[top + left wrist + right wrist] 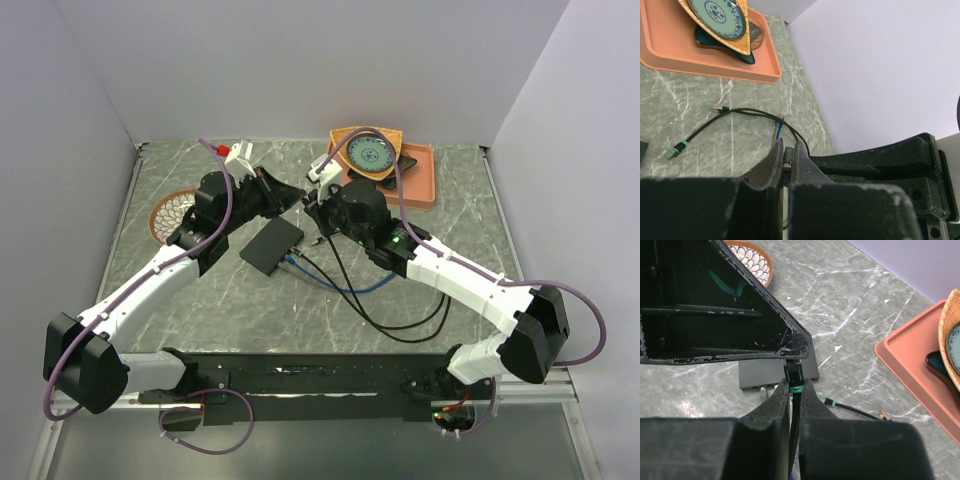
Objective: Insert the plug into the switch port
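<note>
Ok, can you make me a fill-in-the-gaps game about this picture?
The tray holding the plates is ___.
The flat switch box is ___.
The patterned bowl sits on the robot's ___ side.
The plug in the right pincer is ___ yet inside the switch box.
Missing words: orange, black, left, not.

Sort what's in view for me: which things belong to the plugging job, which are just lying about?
Job: black teal-banded cable plug, pinched by the left tool and right tool; flat matte-black rectangular switch box.
Lying about: orange plastic tray with stacked patterned plates; brown scale-patterned bowl.
</note>
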You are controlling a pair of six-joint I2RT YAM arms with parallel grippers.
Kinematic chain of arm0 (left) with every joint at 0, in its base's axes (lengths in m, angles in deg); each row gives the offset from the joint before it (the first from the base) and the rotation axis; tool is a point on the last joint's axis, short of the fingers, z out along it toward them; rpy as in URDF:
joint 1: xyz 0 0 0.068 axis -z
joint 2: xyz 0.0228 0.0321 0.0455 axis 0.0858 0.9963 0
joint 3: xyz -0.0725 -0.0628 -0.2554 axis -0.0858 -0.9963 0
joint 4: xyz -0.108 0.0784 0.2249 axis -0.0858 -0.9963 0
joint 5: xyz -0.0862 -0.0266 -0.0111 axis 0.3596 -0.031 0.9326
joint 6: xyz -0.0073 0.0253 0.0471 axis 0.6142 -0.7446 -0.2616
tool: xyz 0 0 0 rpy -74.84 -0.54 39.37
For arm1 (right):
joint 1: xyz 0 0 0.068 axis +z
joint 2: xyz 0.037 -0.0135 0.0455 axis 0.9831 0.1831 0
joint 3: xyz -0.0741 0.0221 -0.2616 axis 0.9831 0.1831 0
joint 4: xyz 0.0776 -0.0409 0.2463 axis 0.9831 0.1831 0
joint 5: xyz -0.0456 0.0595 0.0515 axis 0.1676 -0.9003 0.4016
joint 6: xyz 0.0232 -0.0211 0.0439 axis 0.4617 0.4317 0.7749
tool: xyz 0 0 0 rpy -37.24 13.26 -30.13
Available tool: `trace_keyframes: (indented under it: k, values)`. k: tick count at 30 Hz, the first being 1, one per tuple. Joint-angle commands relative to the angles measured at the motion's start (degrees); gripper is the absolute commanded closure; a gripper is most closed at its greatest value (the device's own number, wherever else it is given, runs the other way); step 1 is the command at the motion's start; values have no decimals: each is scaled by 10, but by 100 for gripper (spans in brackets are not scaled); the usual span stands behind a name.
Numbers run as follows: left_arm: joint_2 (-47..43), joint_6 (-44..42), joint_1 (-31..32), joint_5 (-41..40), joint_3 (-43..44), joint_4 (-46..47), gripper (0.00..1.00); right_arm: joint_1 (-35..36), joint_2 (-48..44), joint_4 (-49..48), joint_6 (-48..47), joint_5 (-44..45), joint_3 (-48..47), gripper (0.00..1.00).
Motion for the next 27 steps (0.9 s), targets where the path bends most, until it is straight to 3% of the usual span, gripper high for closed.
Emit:
trace_keyframes:
  k: [1,8,12,15,16,18,24,27]
  values:
    - [-4,-9,0,-6,28,-5,99,2,-12,-36,7,31,-22,100]
    - [2,-21,1,-15,31,-9,99,2,-20,-36,0,31,-10,100]
    - [5,-37,0,-20,36,-11,89,2,-30,-37,-6,24,7,100]
    - [7,-52,-3,-34,39,-18,68,2,-36,-35,-10,17,13,100]
    - [8,-53,-6,-40,39,-19,49,2,-39,-32,-11,16,17,100]
    - [4,-54,-11,-40,37,-15,33,2,-44,-28,-11,10,25,100]
    - [-10,-57,-28,-44,18,-3,3,2,-64,-8,-18,4,48,100]
    - [-18,-66,-42,-56,13,-12,1,1,-81,-1,-20,4,66,100]
